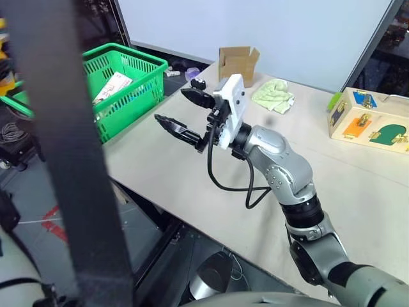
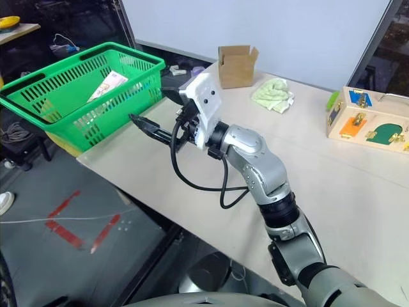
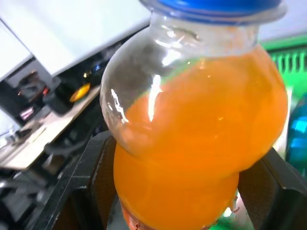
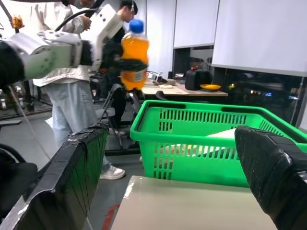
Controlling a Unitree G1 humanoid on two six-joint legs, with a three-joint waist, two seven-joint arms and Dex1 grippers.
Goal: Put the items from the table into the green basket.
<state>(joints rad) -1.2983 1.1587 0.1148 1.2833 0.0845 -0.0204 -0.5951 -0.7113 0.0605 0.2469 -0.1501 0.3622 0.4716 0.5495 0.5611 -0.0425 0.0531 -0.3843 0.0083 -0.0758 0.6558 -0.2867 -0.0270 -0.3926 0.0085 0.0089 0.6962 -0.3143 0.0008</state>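
My left gripper is shut on the small orange-drink bottle with its blue cap. It holds the bottle upright in the air, above and to one side of the green basket. The dark fingers press on the bottle's lower half. The long flat carton lies inside the basket. The basket stands off the left end of the table. My right gripper hangs open and empty over the table's left edge, pointing towards the basket.
At the table's far side sit a cardboard box, a pale green cloth and a small dark object. The wooden case with coloured doors is at the far right. A person stands beyond the basket.
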